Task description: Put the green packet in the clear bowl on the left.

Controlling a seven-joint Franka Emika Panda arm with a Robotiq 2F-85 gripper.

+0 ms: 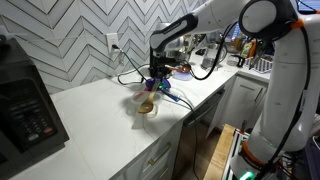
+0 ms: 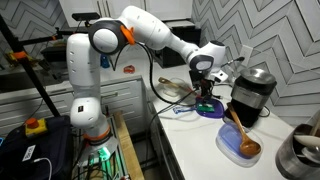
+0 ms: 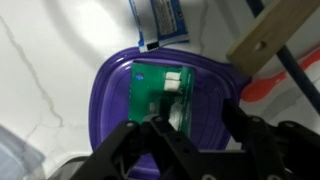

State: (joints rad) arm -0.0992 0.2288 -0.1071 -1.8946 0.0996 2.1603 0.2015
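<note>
One green packet [image 3: 160,92], on purple dish [image 3: 108,110], under spread jaws

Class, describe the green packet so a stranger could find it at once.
On the white countertop, find the round purple dish beneath the robot's pincer. The green packet lies flat on it, small and rectangular with white marks, unlike the blue-and-white packet beside the dish.

I see a white counter [image 1: 90,130] under a chevron tile wall [image 1: 70,35], with a black microwave [image 1: 25,110] at one end and a cable plugged into an outlet [image 1: 113,43]. In an exterior view a black appliance [image 2: 250,95] stands beside a clear blue container [image 2: 228,150] carrying a wooden spoon [image 2: 238,128], with a metal pot [image 2: 300,150] nearby. My wrist view shows a purple lid [image 3: 110,100], with a blue-white packet [image 3: 160,20] just beyond it.
</note>
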